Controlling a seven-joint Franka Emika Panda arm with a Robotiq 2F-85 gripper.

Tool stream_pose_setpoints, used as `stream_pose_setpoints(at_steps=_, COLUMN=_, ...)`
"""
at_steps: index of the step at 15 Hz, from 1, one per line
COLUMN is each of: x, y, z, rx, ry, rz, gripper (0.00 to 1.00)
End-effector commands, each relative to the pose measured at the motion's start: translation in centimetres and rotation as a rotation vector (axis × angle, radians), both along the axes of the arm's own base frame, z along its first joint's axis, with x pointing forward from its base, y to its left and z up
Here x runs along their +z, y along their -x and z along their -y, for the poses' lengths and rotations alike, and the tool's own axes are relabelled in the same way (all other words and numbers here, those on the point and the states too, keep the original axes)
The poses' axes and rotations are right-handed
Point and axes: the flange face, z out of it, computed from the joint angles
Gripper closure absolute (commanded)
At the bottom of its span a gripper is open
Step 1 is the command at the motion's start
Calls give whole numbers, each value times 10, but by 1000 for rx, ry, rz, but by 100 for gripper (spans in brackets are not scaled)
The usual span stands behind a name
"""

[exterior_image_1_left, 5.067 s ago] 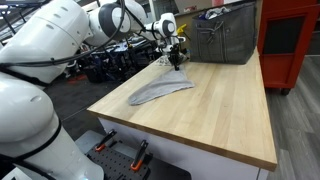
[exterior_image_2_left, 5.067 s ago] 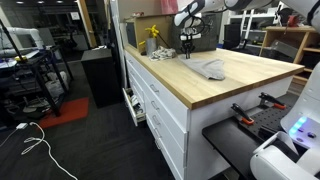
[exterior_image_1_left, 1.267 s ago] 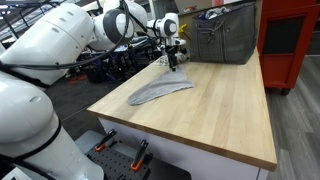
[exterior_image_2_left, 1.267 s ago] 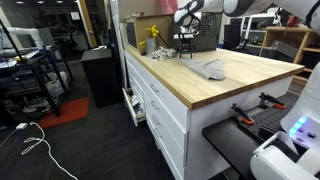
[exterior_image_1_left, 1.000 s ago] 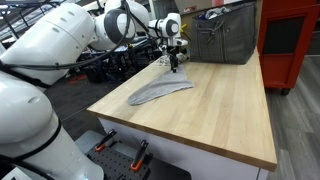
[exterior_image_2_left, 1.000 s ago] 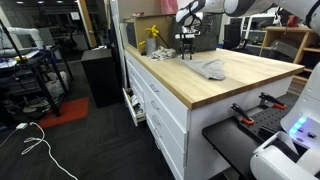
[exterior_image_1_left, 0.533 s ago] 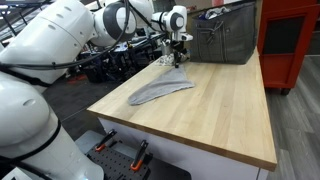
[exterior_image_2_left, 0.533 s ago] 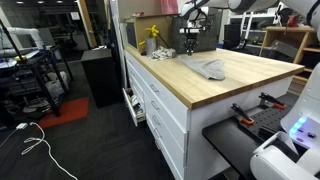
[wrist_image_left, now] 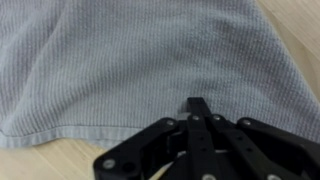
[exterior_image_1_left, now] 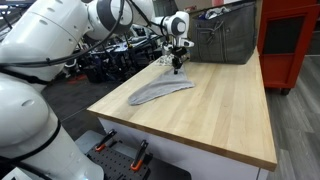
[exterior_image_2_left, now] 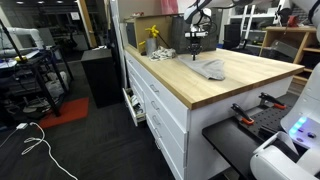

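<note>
A grey cloth (exterior_image_1_left: 160, 90) lies crumpled flat on the wooden worktop (exterior_image_1_left: 220, 110); it also shows in an exterior view (exterior_image_2_left: 210, 69). My gripper (exterior_image_1_left: 178, 66) hangs just above the cloth's far end, also seen in an exterior view (exterior_image_2_left: 196, 56). In the wrist view the black fingers (wrist_image_left: 200, 104) are pressed together, pointing at the grey cloth (wrist_image_left: 120, 60), which fills the picture under them. Nothing shows between the fingers. A strip of bare wood (wrist_image_left: 40, 160) shows at the cloth's hem.
A grey fabric bag (exterior_image_1_left: 225, 40) stands at the back of the worktop, close behind the gripper. A red cabinet (exterior_image_1_left: 290, 40) stands beside it. A yellow object (exterior_image_2_left: 152, 33) sits on the far corner. Drawers (exterior_image_2_left: 160, 110) front the bench.
The arm has swung its wrist a little along the bench toward the bag side, staying above the cloth's far end. The cloth has not moved.
</note>
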Motion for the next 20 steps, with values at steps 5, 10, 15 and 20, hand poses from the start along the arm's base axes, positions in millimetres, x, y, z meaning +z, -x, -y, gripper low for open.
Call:
stream_pose_setpoints(at_steps=5, x=27, y=55, z=38, rx=133, ry=-110, rz=143, gripper=100)
stream_pose_setpoints(at_steps=10, x=38, y=105, z=42, rx=374, ry=-203, rz=197, gripper=100)
stream_pose_setpoints(at_steps=15, x=41, y=159, z=26, rx=605, ry=-235, rz=244, gripper=100)
stream_pose_setpoints(at_steps=20, x=31, y=207, z=-5, rx=738, ry=-290, rz=268, gripper=100)
